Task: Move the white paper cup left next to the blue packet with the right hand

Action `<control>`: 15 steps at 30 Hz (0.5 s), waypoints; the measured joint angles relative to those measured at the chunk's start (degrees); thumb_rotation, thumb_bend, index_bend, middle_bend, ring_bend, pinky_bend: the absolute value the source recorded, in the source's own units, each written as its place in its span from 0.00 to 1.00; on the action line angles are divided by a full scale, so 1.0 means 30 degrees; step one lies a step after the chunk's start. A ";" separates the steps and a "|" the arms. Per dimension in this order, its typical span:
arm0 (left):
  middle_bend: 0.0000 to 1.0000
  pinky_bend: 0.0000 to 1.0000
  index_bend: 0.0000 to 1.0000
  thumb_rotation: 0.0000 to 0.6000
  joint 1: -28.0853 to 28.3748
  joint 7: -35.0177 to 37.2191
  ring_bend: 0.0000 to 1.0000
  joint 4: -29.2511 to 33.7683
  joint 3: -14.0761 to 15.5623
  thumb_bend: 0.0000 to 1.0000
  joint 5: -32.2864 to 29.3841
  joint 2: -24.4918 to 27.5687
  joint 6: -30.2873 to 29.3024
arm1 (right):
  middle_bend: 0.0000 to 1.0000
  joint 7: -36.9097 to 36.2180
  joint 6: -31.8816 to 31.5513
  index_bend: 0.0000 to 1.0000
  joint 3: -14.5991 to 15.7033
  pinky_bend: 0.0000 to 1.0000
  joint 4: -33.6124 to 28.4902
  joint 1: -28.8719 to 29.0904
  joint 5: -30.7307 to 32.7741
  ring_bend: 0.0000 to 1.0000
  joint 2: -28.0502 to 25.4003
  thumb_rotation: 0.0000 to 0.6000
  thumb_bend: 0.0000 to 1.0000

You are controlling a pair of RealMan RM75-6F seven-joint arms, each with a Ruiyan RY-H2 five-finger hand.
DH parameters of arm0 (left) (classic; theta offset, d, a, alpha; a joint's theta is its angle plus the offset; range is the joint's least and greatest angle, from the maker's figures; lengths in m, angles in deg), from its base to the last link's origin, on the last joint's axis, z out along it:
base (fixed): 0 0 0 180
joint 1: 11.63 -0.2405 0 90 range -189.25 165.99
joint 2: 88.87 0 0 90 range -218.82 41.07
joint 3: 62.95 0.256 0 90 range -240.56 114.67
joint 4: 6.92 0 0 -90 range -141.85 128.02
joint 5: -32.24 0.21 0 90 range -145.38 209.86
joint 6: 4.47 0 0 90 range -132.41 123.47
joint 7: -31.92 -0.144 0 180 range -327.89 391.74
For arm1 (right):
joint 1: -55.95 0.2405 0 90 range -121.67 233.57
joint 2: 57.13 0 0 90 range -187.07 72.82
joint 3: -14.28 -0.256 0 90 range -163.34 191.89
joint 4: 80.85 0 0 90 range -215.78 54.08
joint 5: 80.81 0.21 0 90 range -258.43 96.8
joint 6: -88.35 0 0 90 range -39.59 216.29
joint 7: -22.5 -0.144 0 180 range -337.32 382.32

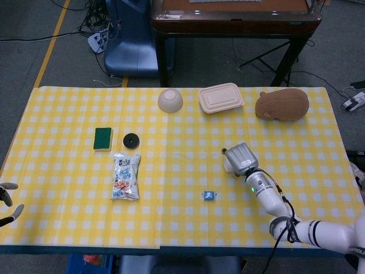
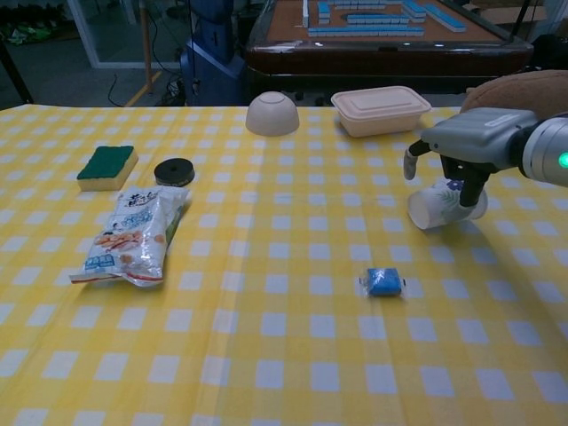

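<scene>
the cup (image 2: 441,204) lies on its side on the right half of the table (image 2: 266,355), mouth pointing toward the right edge, a little behind and to the right of the blue packet (image 2: 384,281), which sits near the front edge. i judge the cup light and thin-walled: it will crush if i squeeze hard, and lying down it will roll under a nudge, so i want a soft hold across the body near the middle, not at the rim, which would fold. my right hand (image 2: 475,146) is over the cup, palm down; in the chest view one finger (image 2: 471,186) reaches down in front of the cup's far end and another (image 2: 412,161) hangs curled just beyond its base, so the fingers straddle it loosely, partly open. i cannot tell from either view whether they actually press the cup or only cage it; in the head view the hand (image 1: 240,156) hides nearly all of the cup (image 1: 228,164), and only a white sliver shows at its left. i would not call it gripped yet. my left hand (image 1: 8,201) sits off the front left corner of the table, fingers apart and holding nothing. the packet stands well clear, so the cup has free room on its right side.
</scene>
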 measured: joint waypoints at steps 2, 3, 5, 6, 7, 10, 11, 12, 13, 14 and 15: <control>0.62 0.62 0.45 1.00 -0.0028 0.0106 0.49 -0.0009 -0.0014 0.25 -0.0010 0.0045 -0.0033 | 1.00 0.0242 0.0008 0.30 0.0030 1.00 0.0191 0.0192 0.0393 1.00 0.0162 1.00 0.00; 0.62 0.62 0.45 1.00 -0.0035 0.0138 0.49 -0.0011 -0.0020 0.25 -0.0014 0.0060 -0.0042 | 1.00 0.0330 0.0023 0.31 0.0040 1.00 0.0281 0.0273 0.0562 1.00 0.0231 1.00 0.00; 0.62 0.62 0.45 1.00 -0.0045 0.0220 0.49 -0.0009 -0.0029 0.25 -0.0016 0.0092 -0.0047 | 1.00 0.0505 0.0089 0.32 0.0058 1.00 0.0504 0.0465 0.0977 1.00 0.0386 1.00 0.00; 0.62 0.62 0.45 1.00 -0.0051 0.0247 0.49 -0.0011 -0.0031 0.25 -0.0012 0.0101 -0.0054 | 1.00 0.0562 0.0131 0.33 0.0061 1.00 0.0603 0.0551 0.1152 1.00 0.0457 1.00 0.00; 0.62 0.62 0.45 1.00 -0.0058 0.0260 0.49 -0.0017 -0.0034 0.25 -0.0003 0.0109 -0.0065 | 1.00 0.0619 0.0201 0.34 0.0059 1.00 0.0750 0.0673 0.1390 1.00 0.0565 1.00 0.00; 0.62 0.62 0.45 1.00 -0.0073 0.0265 0.49 0.0000 -0.0023 0.25 0.0017 0.0121 -0.0075 | 1.00 0.0739 0.0437 0.36 0.0067 1.00 0.1157 0.1033 0.1867 1.00 0.0891 1.00 0.00; 0.62 0.62 0.45 1.00 -0.0079 0.0270 0.49 0.0004 -0.0022 0.25 0.0023 0.0124 -0.0086 | 1.00 0.0775 0.0494 0.37 0.0078 1.00 0.1264 0.1131 0.1965 1.00 0.0983 1.00 0.00; 0.62 0.62 0.45 1.00 -0.0085 0.0287 0.49 0.0008 -0.0020 0.25 0.0030 0.0129 -0.0096 | 1.00 0.0814 0.0540 0.38 0.0098 1.00 0.1361 0.1218 0.2052 1.00 0.1067 1.00 0.00; 0.62 0.62 0.45 1.00 -0.0092 0.0328 0.49 0.0012 -0.0015 0.25 0.0036 0.0138 -0.0096 | 1.00 0.0851 0.0573 0.39 0.0118 1.00 0.1448 0.1294 0.2141 1.00 0.1138 1.00 0.01; 0.62 0.62 0.45 1.00 -0.0095 0.0380 0.49 0.0018 -0.0009 0.25 0.0044 0.0149 -0.0089 | 1.00 0.0897 0.0599 0.39 0.0141 1.00 0.1546 0.1375 0.2259 1.00 0.1226 1.00 0.02; 0.62 0.62 0.45 1.00 -0.0096 0.0445 0.49 0.0027 -0.0001 0.25 0.0051 0.0166 -0.0074 | 1.00 0.0926 0.0608 0.41 0.0156 1.00 0.1625 0.1434 0.2345 1.00 0.1290 1.00 0.03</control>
